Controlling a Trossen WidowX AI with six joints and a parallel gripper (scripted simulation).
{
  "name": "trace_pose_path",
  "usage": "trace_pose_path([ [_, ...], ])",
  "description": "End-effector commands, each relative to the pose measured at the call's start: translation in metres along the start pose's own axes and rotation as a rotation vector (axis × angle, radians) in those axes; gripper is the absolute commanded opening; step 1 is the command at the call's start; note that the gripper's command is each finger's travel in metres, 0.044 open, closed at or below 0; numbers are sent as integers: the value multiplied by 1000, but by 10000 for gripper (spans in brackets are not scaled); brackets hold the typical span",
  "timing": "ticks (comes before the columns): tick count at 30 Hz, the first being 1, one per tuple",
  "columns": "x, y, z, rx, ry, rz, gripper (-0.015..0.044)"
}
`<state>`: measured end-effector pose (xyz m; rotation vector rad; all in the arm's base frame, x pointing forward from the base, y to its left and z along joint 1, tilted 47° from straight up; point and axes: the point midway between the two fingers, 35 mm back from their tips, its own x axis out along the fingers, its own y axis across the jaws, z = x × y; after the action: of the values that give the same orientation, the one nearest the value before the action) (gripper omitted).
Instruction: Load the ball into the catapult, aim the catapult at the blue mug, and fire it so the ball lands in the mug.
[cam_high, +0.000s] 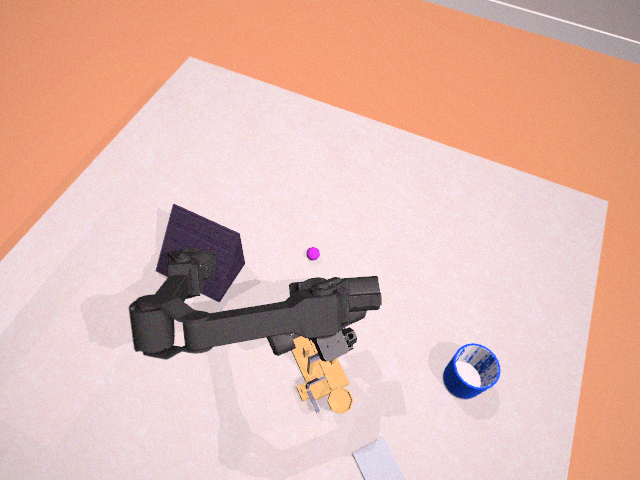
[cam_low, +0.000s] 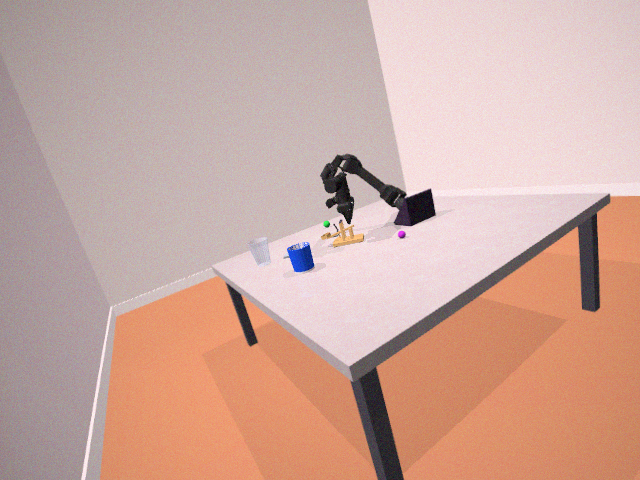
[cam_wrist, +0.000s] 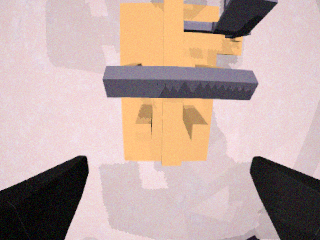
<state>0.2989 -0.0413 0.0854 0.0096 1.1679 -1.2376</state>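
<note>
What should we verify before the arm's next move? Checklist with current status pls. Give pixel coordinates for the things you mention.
1. Claw (cam_wrist: 171, 166) open with nothing between its fingers: ok.
2. Claw over the catapult (cam_high: 334, 373) (cam_low: 348, 240) (cam_wrist: 137, 45): ok, the wrist view looks down on its base and grey crossbar (cam_wrist: 180, 82).
3. Ball loaded in the catapult's cup (cam_high: 339, 400) (cam_low: 325, 236): not ok, the cup holds none.
4. Blue mug (cam_high: 460, 379) (cam_low: 300, 258) upright: ok.
5. Which ball to load, purple (cam_high: 313, 253) (cam_low: 401, 234) or green (cam_low: 326, 223): cannot tell.
6. Catapult aimed accurately at the mug: cannot tell.
</note>
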Motion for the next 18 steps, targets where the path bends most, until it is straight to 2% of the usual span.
trace_pose_path([
  [1,11,-1,-1,-6,-5,-4,440],
  [18,36,-1,0,-6,-5,-3,440],
])
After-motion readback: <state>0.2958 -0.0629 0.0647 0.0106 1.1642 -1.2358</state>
